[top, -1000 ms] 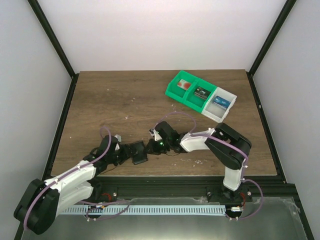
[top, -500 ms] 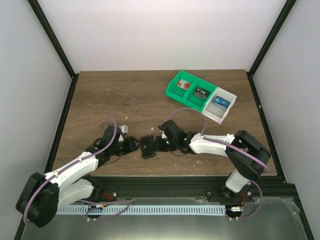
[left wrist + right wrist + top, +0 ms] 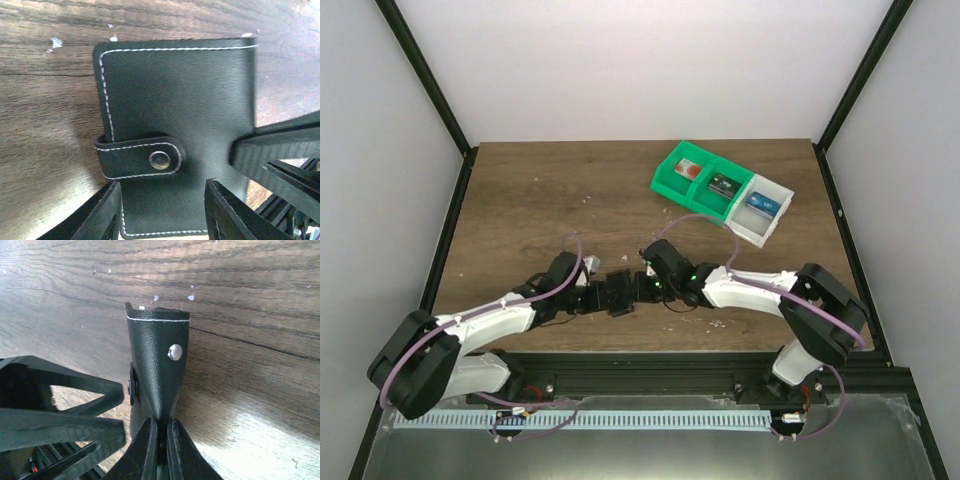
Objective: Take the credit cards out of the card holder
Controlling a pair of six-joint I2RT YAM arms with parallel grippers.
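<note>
- Tabletop (image 3: 520, 200): carrying the compartment bins (image 3: 720, 190) at 1 o'clock.
- Card holder (image 3: 615, 298): staying closed at 6 o'clock, with its strap lying across its face.
- Right pincer (image 3: 160, 432): clenching the card holder's edge from 3 o'clock.
- Left pincer (image 3: 164, 187): standing released at the card holder's 9 o'clock side.

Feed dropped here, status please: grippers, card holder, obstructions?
Right gripper shut on the card holder at its edge. Left gripper open, over its cover. Holder closed, snap tab fastened. Nothing in the way.
</note>
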